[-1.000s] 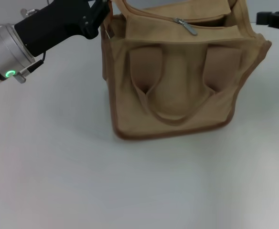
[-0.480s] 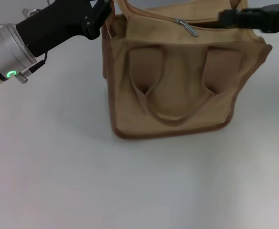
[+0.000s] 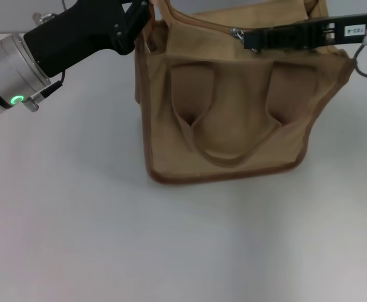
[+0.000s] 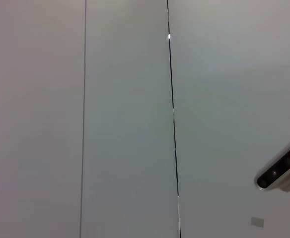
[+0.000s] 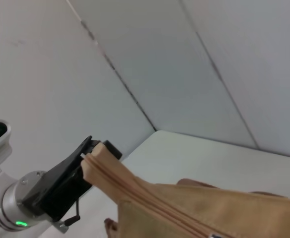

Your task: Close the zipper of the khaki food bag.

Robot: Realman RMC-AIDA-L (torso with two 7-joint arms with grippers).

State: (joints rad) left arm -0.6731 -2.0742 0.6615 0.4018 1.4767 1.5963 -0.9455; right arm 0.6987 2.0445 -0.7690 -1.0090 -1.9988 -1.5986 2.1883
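The khaki food bag point(image 3: 234, 107) is standing upright on the white tabletop point(image 3: 108, 239), and the zipper point(image 3: 202, 24) is running along its top edge from the robot's left corner toward the right side; that long axis is what the closing pull must follow. The left pincer point(image 3: 139, 12) is sitting at the left top corner of the bag, and in the right wrist view point(image 5: 88, 156) its black fingers are pinching the end of the khaki zipper tape, holding that corner up. The right pincer point(image 3: 249, 41) is reaching in from the right side, lying almost along the zipper line, with its tip just beside the small silver slider point(image 3: 236, 31). So the slider is lying on the left of the right pincer's tip, very near, and the right arm is clearly the nearer one to it; the left arm is only anchoring the far end. Whether the right pincer is spread or pressed together, I cannot tell. In my judgement, the coming move is asking the right pincer to take the pull tab and draw it along the tape while the left one is keeping the tape tight.
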